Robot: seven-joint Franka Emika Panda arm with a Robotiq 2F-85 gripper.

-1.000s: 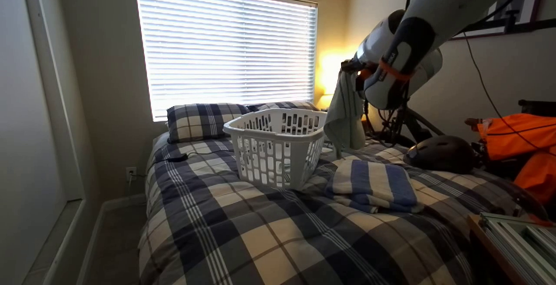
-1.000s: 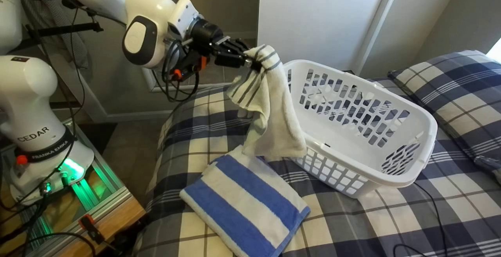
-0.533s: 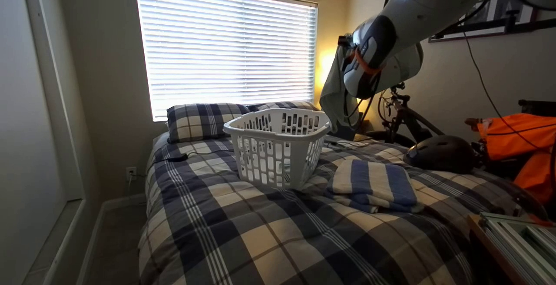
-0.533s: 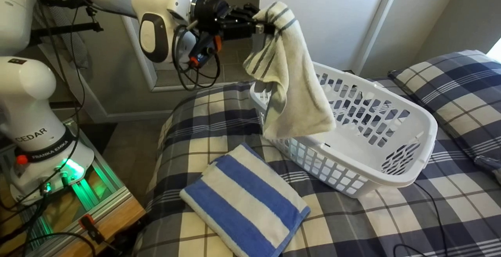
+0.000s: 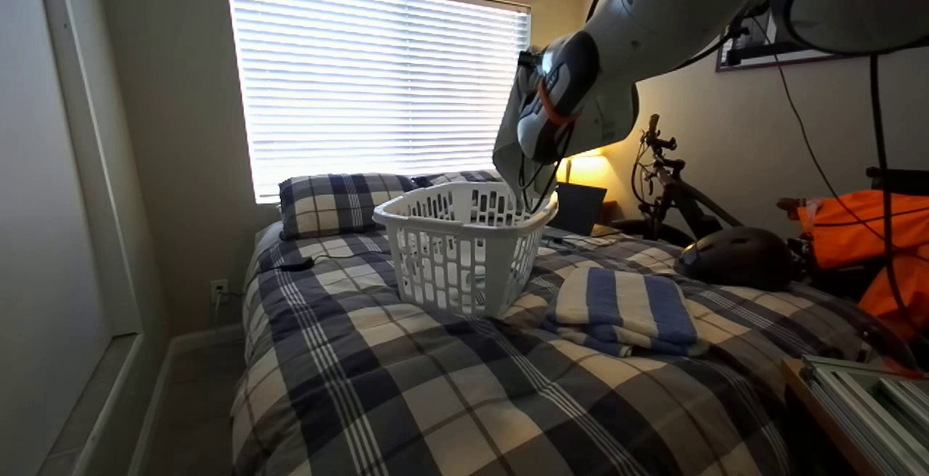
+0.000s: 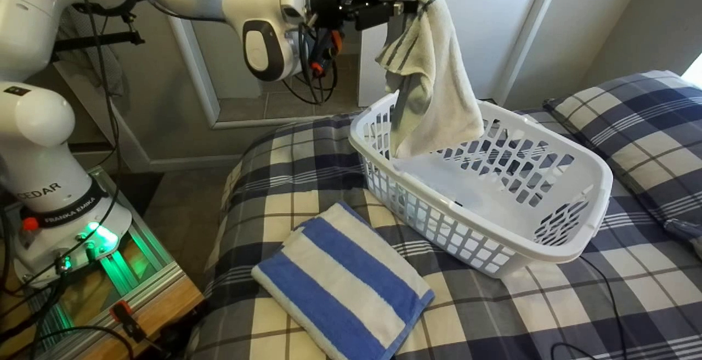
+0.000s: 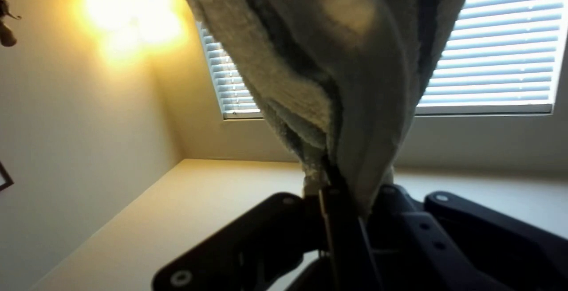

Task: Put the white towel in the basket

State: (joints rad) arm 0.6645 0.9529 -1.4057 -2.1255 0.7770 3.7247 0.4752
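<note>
Pinching a limp, cream-white terry towel [image 6: 439, 85] near its grey-striped end, in a black, jointed, hard gripper [image 6: 408, 6]. Hanging in loose folds over the ten o'clock end of a white, oblong, slotted plastic basket [image 6: 496, 195] (cannot tell whether touching it). Looking grey-green in an exterior view, partly covered by a pale, rounded, smooth-shelled robot arm [image 5: 675, 11]. Dim and partly blurred in the wrist view, cut off at twelve o'clock. With a folded, rectangular, blue-and-cream plush towel [image 6: 345, 283] at eight o'clock from the basket.
</note>
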